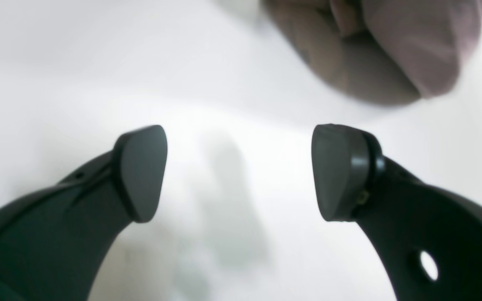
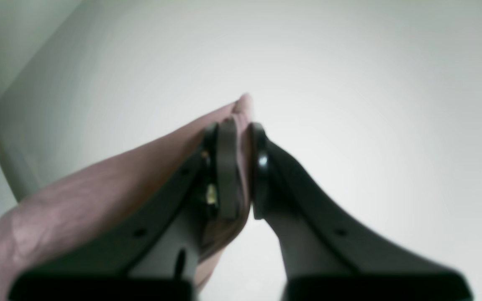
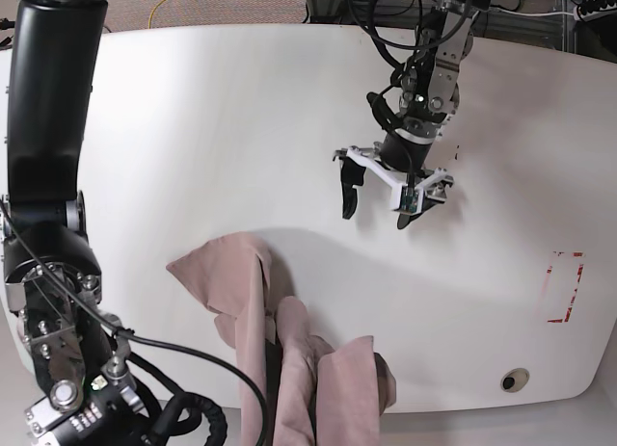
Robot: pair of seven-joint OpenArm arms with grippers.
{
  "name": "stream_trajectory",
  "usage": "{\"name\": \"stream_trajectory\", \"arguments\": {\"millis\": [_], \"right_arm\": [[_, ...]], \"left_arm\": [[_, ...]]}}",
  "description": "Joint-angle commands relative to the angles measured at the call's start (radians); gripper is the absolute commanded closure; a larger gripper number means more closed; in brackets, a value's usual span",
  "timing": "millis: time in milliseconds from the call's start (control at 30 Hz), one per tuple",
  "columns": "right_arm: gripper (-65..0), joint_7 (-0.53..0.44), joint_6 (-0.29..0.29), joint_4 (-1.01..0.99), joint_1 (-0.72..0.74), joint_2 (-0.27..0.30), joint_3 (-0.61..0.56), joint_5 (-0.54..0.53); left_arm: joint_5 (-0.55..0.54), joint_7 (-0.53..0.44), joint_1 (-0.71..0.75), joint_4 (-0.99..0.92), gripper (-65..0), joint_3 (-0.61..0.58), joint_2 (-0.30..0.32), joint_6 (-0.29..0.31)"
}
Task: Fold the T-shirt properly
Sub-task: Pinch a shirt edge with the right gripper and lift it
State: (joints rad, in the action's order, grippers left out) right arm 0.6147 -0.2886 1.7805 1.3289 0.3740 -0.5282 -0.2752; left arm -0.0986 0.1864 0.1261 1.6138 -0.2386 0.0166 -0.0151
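Observation:
The mauve-brown T-shirt (image 3: pixel 246 282) hangs bunched from my right gripper over the white table (image 3: pixel 193 128) near its front edge. Folds of it run toward the bottom of the base view. In the right wrist view my right gripper (image 2: pixel 243 167) is shut on an edge of the T-shirt (image 2: pixel 98 188), and a strip of cloth stretches away to the lower left. The right gripper itself is out of the base view. My left gripper (image 3: pixel 376 207) hangs open over bare table, up and to the right of the shirt. In the left wrist view the left gripper (image 1: pixel 239 171) holds nothing, with the T-shirt (image 1: pixel 383 50) blurred beyond it.
A red tape outline (image 3: pixel 564 287) marks the table's right side. A round hole (image 3: pixel 511 380) sits near the front right corner. The right arm's black column (image 3: pixel 48 176) stands along the left edge. Cables (image 3: pixel 386 3) lie behind the table's far edge.

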Motion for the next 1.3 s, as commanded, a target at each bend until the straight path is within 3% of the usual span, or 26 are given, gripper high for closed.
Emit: {"name": "stream_trajectory", "arguments": {"millis": [0,500,1267], "right_arm": [[0.0,-0.019,0.016,-0.008,0.082,0.000,0.010,-0.020],[0.0,-0.017,0.016,-0.051,0.228,0.000,-0.007,-0.037],[0.0,-0.017,0.016,-0.051,0.230,-0.002,-0.007,-0.037]], "left_arm": [[0.000,-0.034,-0.047,-0.016,-50.8,-0.005,-0.028,-0.001],[0.000,-0.034,-0.164,-0.099,-50.8,-0.002,-0.030,-0.001],[-0.003,-0.035,-0.167,-0.185,-50.8,-0.006,-0.030,-0.001]]}}
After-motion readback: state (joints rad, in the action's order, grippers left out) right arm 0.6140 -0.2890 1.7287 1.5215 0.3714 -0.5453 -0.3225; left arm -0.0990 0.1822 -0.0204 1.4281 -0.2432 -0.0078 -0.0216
